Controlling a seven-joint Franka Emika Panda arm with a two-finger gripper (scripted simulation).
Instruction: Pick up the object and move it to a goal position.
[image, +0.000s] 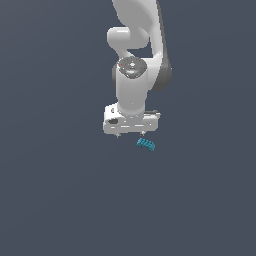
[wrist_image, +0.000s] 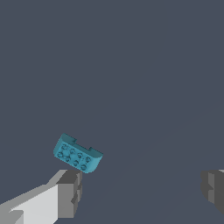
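The white arm (image: 134, 60) is seen only in the exterior view, coming down from the frame's top edge, where its upper part is cut off. The gripper (image: 130, 134) hangs at its lower end, and only two tiny finger tips are seen poking out below the white hand body. The block (image: 146, 144), teal-blue and oblong, is seen just below the gripper and toward the exterior view's right, tilted, small against the hand. Whether it lies on a surface cannot be told, as the plain dark grey background (image: 55, 190) shows no edge or shadow.

In the wrist view the detail missing outside is given: the block (wrist_image: 77, 154) shows a studded face with a ridged rim, turned at an angle. Two grey fingers (wrist_image: 70, 192) are seen, spread far apart near opposite sides of the frame, with nothing between them; the gripper (wrist_image: 142, 188) is released and holds nothing. The block sits just beyond the tip of one finger, outside the gap, very near that tip; contact cannot be confirmed. The far finger is cut by the frame edge, and so is the white base of the near one.

No brand, label or readable writing is found in either view. A small reddish mark on the arm's grey joint cap (image: 131, 66) is too small to read
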